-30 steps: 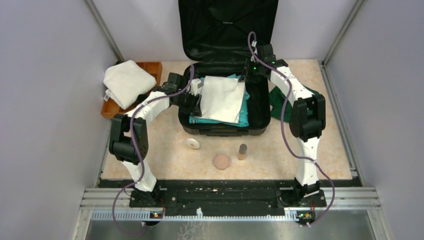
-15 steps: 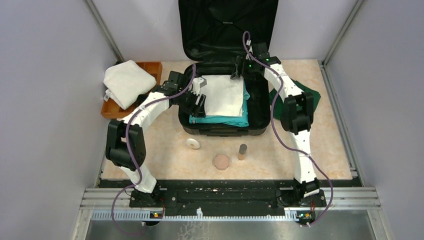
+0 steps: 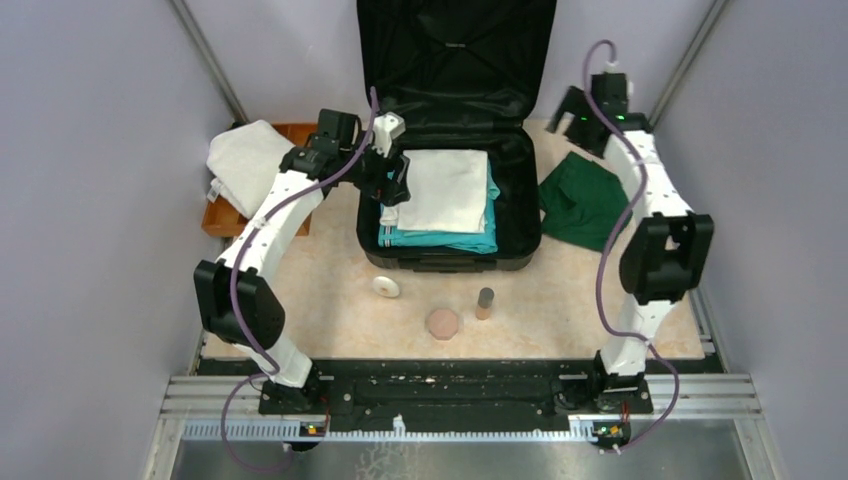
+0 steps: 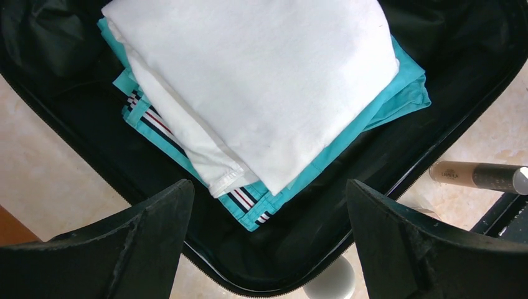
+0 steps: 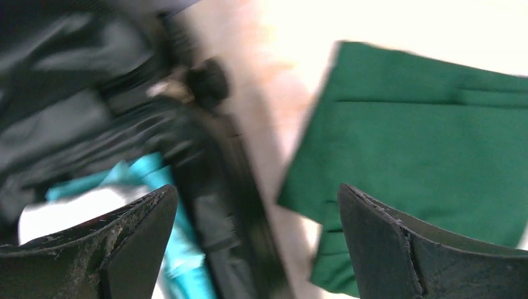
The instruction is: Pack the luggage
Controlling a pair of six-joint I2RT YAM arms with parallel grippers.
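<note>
Beige worktop (image 3: 330,300) carries the luggage (image 3: 450,262), lid (image 3: 455,50) up: stiff, bulky shell, probably best taken by the lid rim. Left gripper (image 4: 268,187) over the luggage, right gripper (image 5: 255,193) just right of it; both wide, empty.

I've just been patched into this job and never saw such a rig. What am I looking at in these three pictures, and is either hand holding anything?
The white left arm and right arm are robot arms bolted at the near edge of a table. The wide picture looks down from above and behind them. The other two come from cameras on the wrists; the dark shapes at the bottom are each hand's own fingers. The left hand hangs over the open suitcase, which holds a white cloth on teal clothes. The right hand looks down at a green cloth beside the case. Both hands are open and empty. Left of the case a towel lies on a wooden tray; in front lie a white disc, a pinkish round piece and a small tube.
</note>
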